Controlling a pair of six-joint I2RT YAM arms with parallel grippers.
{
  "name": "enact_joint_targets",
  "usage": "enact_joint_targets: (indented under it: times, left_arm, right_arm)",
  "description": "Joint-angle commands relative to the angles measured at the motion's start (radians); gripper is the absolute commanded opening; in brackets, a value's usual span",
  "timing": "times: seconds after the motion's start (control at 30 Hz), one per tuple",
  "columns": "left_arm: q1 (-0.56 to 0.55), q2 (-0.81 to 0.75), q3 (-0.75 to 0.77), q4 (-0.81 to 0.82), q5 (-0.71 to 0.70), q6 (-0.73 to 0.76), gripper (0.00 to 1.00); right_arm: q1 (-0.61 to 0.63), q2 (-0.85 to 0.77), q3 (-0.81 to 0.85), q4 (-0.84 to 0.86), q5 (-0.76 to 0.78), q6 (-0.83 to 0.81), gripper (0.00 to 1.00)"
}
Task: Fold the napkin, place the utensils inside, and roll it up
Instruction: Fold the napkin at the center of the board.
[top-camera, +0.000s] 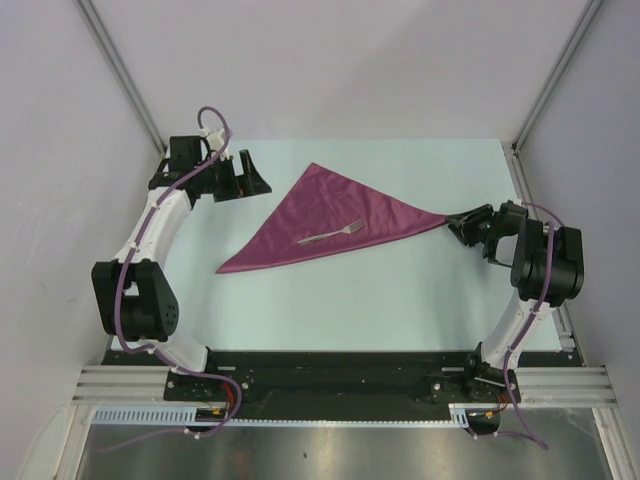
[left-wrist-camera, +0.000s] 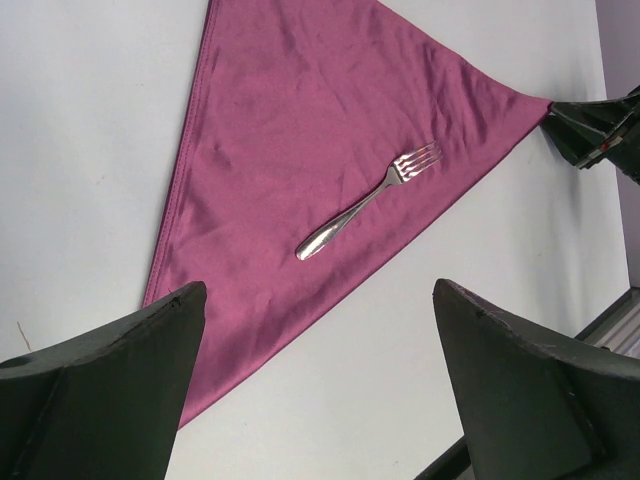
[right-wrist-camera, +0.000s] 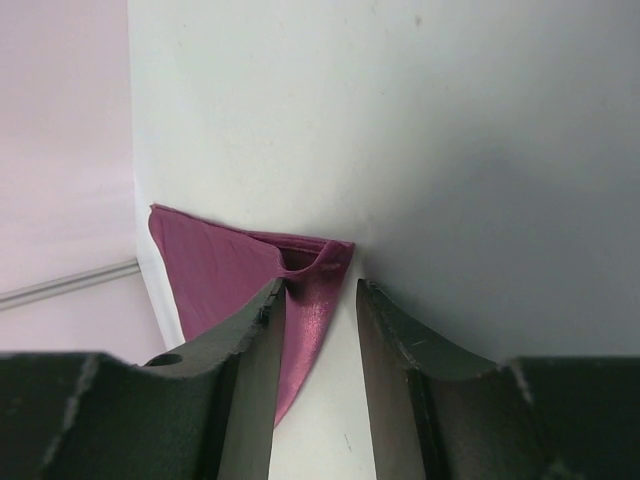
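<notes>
The maroon napkin (top-camera: 320, 212) lies flat on the pale table (top-camera: 400, 300) as a folded triangle, one tip reaching near-left. The fork (top-camera: 332, 235) rests on its middle, tines pointing right. At the cloth's right corner the right gripper (right-wrist-camera: 320, 285) has its fingers narrowly parted astride the fabric (not pinched shut). Far left, the left gripper (top-camera: 254, 173) gapes wide, holding nothing.

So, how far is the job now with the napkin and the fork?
Done: the napkin is folded into a triangle and the fork lies on it. In hand: the right hand sits open around the napkin's right corner. Still to do: the rolling; the left hand hangs open.
</notes>
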Motion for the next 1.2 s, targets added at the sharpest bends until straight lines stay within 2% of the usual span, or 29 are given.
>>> enact_joint_targets:
  times: [0.0, 0.23, 0.6, 0.7, 0.8, 0.83, 0.9, 1.17]
  left_arm:
    - [0.005, -0.024, 0.001, 0.019, 0.026, 0.004, 1.00]
    - [0.005, -0.028, 0.003, 0.019, 0.027, 0.004, 1.00]
    - [0.005, -0.034, 0.003, 0.019, 0.032, 0.008, 1.00]
    - [0.005, -0.034, 0.003, 0.019, 0.034, 0.008, 1.00]
    - [0.005, -0.039, 0.004, 0.019, 0.034, 0.010, 1.00]
    - [0.005, -0.040, 0.003, 0.019, 0.035, 0.010, 1.00]
    - [0.005, -0.042, 0.003, 0.019, 0.035, 0.010, 1.00]
    - [0.005, -0.048, 0.003, 0.020, 0.038, 0.007, 1.00]
  right_arm:
    - [-0.004, 0.044, 0.013, -0.015, 0.061, -0.009, 0.39]
    - [-0.004, 0.070, 0.032, -0.035, 0.064, -0.021, 0.32]
    - [0.005, 0.078, 0.059, -0.058, 0.064, -0.036, 0.26]
    - [0.008, 0.079, 0.068, -0.068, 0.064, -0.045, 0.21]
    - [0.016, 0.075, 0.077, -0.073, 0.055, -0.045, 0.12]
    - [0.016, 0.073, 0.083, -0.074, 0.052, -0.041, 0.05]
    - [0.019, 0.064, 0.088, -0.062, 0.028, -0.032, 0.01]
    - [0.097, -0.075, 0.117, -0.047, 0.002, -0.029, 0.00]
